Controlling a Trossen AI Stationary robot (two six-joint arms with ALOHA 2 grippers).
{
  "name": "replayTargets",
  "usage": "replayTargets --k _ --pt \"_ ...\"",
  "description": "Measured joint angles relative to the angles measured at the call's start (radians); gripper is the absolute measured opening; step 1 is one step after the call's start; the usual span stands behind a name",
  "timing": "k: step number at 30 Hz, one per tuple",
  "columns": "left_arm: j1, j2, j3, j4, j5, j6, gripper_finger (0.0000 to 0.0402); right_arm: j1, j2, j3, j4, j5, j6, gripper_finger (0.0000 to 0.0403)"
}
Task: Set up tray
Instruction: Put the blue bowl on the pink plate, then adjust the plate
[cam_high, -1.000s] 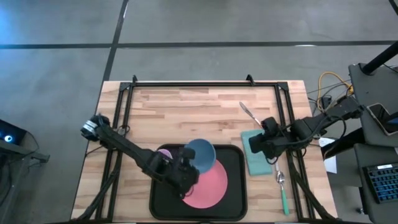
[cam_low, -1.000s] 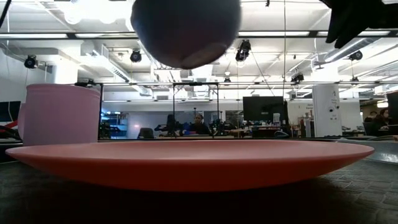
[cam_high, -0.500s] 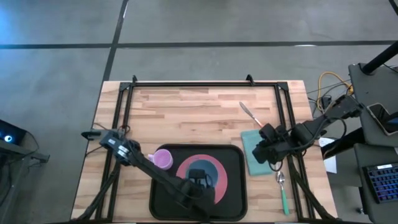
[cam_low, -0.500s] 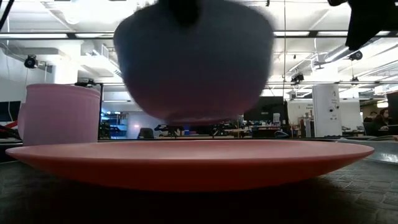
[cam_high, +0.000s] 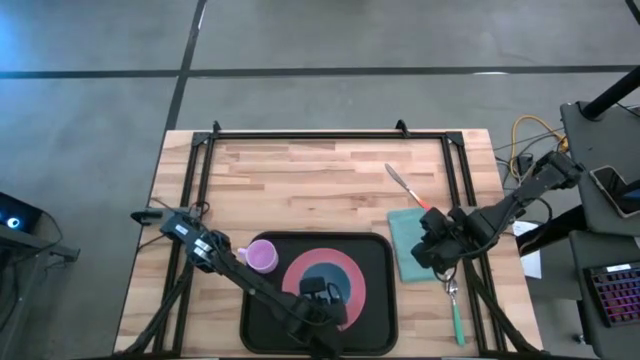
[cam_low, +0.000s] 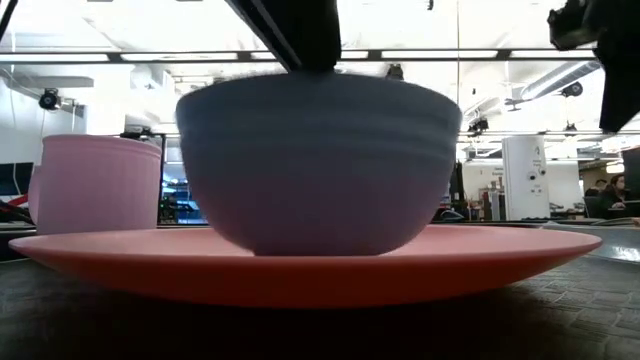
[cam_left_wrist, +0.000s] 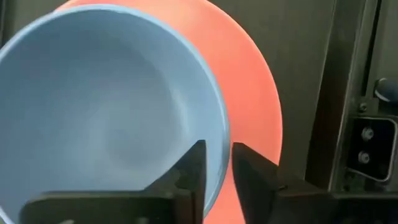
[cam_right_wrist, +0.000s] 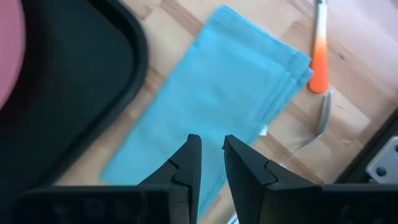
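The black tray lies at the table's near edge. On it rests the pink plate, and the blue bowl stands upright on the plate's middle. A pink cup stands in the tray's far left corner. My left gripper is at the bowl's near rim, shut on it. My right gripper hovers over the near end of the teal folded napkin, which lies right of the tray. Its fingers are close together and touch nothing. My left gripper pinches the bowl's rim on its near side. One finger is inside the bowl and the other outside. It comes from above, pointing down. The bowl stands upright with its base on the plate.
A knife with an orange handle lies on the wood beyond the napkin. A spoon with a green handle lies near the table's right near corner. The far half of the table is bare wood inside a black frame.
My left gripper carried the bowl from above the tray's far part toward the near edge and lowered it. The bowl was lifted and tipped, and now stands level on the plate. My right gripper drifted along the napkin toward the table's near right corner.
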Motion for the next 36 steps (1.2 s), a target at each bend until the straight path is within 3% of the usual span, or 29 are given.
replayTargets --k 5,11,19,24,28,32,36 --pt "0.001 -0.003 0.021 -0.009 0.0 -0.045 0.0112 -0.001 -0.03 -0.044 -0.003 0.039 0.003 0.0079" --pt "0.002 -0.01 0.088 -0.018 -0.005 -0.045 0.0165 -0.055 -0.072 -0.077 -0.005 0.051 -0.009 0.0132" --pt "-0.001 -0.072 0.095 -0.034 0.006 -0.046 0.0196 -0.3 -0.006 -0.078 -0.003 0.027 -0.177 0.0187" --pt "-0.001 -0.149 0.096 -0.038 -0.025 -0.114 0.0196 -0.505 0.06 -0.079 0.018 0.013 -0.442 0.0185" --pt "-0.003 -0.192 0.096 -0.047 -0.09 -0.176 0.0196 -0.614 0.072 -0.08 0.078 -0.06 -0.593 0.0174" --pt "-0.009 -0.221 0.096 -0.058 -0.106 -0.218 0.0196 -0.64 0.067 -0.081 0.116 -0.13 -0.588 0.0163" --pt "-0.021 -0.233 0.096 -0.075 -0.106 -0.239 0.0196 -0.558 0.052 -0.088 0.123 -0.186 -0.478 0.0155"
